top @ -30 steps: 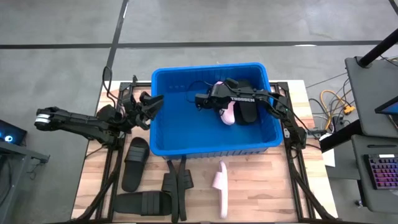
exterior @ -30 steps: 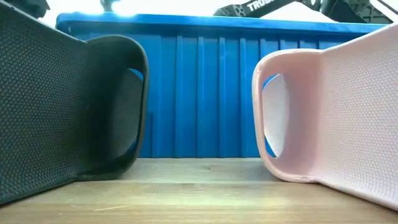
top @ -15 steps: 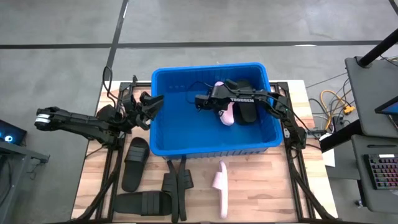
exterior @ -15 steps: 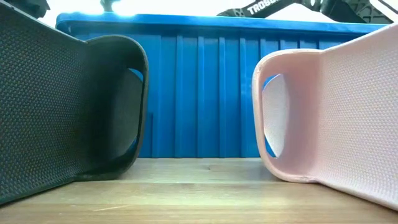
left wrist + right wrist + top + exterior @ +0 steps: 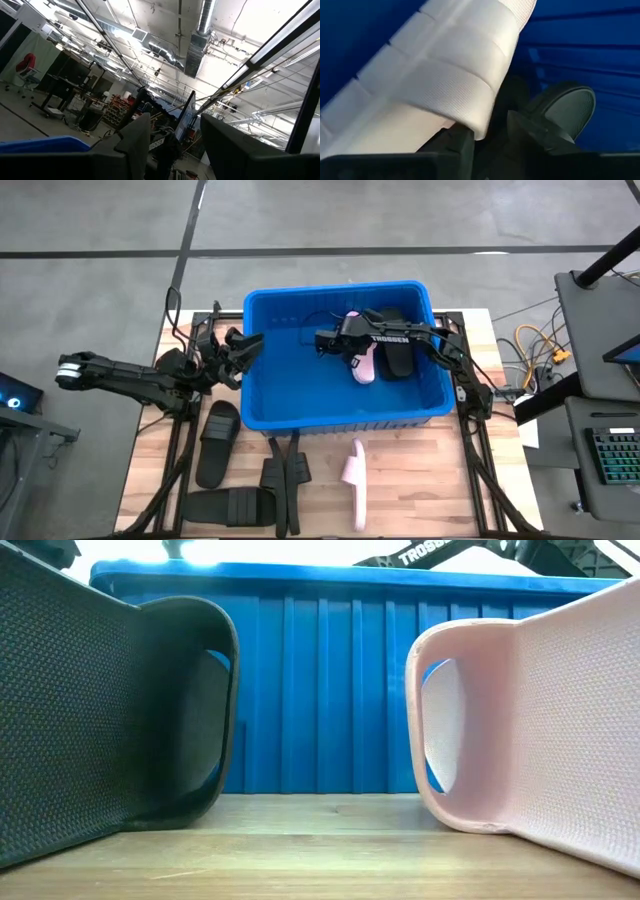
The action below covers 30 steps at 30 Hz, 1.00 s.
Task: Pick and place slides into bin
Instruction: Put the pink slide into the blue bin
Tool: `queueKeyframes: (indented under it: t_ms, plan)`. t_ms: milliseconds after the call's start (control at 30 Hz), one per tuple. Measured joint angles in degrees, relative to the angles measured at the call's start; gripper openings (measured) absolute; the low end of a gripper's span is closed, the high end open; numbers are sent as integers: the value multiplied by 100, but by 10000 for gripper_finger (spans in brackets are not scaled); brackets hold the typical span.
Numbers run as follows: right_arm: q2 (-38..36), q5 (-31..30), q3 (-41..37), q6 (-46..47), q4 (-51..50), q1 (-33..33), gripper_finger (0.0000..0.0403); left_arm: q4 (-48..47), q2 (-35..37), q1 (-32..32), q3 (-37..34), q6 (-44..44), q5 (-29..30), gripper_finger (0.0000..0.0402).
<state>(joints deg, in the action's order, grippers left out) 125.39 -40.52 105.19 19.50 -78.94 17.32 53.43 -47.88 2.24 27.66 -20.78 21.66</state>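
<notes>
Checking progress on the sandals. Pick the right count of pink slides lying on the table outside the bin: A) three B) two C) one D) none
C: a single pink slide lies on the table in front of the bin; the other pink slide is inside it.

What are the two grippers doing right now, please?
Left gripper: open, holding nothing, beside the bin.
Right gripper: inside the bin, at a pink slide; grip cannot be told.

Right gripper (image 5: 352,352) parted, arm extended; left gripper (image 5: 243,350) idle, raised
</notes>
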Motion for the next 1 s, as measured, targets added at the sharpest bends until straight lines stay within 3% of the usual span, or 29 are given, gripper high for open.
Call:
queueKeyframes:
  t_ms: [100,267,367,1000]
  plan:
    - [1,83,0,-54,-9,0,147,0,0,0,0,0,-41,160]
    - [-1,902,0,-353,-6,0,188,0,0,0,0,-2,-62,160]
    - [-1,987,0,-341,-3,-5,200,0,0,0,0,-1,-64,160]
    - [-134,1002,428,-548,-27,-166,203,0,0,7,0,9,-64,160]
